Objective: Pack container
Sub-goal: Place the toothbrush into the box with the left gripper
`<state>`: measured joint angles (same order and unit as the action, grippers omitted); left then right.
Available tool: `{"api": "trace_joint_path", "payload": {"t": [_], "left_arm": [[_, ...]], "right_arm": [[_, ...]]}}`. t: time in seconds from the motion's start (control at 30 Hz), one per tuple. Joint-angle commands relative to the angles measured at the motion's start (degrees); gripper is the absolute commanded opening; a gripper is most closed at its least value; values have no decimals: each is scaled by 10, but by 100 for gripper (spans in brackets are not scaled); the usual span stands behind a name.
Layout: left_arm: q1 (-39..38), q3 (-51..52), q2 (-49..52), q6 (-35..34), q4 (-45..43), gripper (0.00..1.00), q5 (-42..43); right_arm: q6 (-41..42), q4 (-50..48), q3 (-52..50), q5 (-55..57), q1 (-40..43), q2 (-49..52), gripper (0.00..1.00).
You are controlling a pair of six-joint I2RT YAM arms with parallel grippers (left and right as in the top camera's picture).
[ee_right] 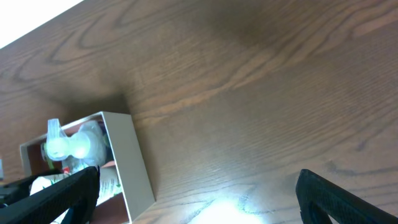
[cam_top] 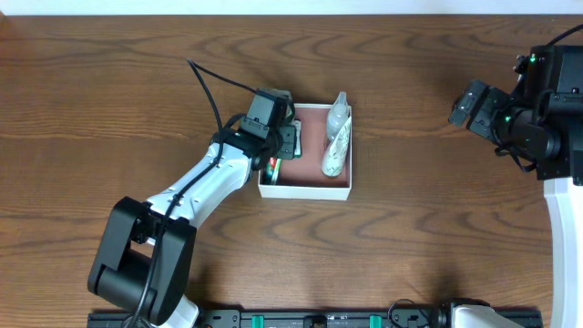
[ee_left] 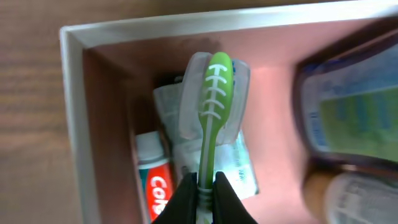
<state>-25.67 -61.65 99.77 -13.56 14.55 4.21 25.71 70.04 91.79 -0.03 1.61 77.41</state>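
Green toothbrush (ee_left: 211,106) clamped by left end effector (ee_left: 204,190) over left side of container (cam_top: 305,190). Right end effector (ee_right: 199,199) held wide, well apart at right of worktop (cam_top: 91,109).

left gripper (cam_top: 285,140) hung over left side of shallow, square, white-walled box with reddish-brown inside (cam_top: 305,192) | pale plastic bottles (cam_top: 336,138) lay along its right wall | right gripper (cam_top: 466,103) stood well apart above brown wooden table (cam_top: 91,109)

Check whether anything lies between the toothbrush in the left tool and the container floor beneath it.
A pale packet lies directly under the toothbrush in the left tool, with a toothpaste tube beside it on the container floor.
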Motion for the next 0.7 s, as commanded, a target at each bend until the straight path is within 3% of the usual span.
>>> {"api": "trace_joint_path", "payload": {"t": [0.0, 0.07, 0.17, 0.43, 0.67], "left_arm": [[-1, -4, 2, -7, 5, 15, -37], [-1, -4, 0, -7, -7, 29, -36], [-1, -6, -12, -8, -25, 38, -31], [-1, -7, -127, -7, -54, 44, 40], [24, -6, -237, -7, 74, 53, -82]], "right_arm": [[8, 1, 1, 2, 3, -2, 99], [8, 1, 1, 2, 3, -2, 99], [8, 1, 1, 2, 3, -2, 99], [8, 1, 1, 2, 3, -2, 99], [8, 1, 1, 2, 3, -2, 99]]}}
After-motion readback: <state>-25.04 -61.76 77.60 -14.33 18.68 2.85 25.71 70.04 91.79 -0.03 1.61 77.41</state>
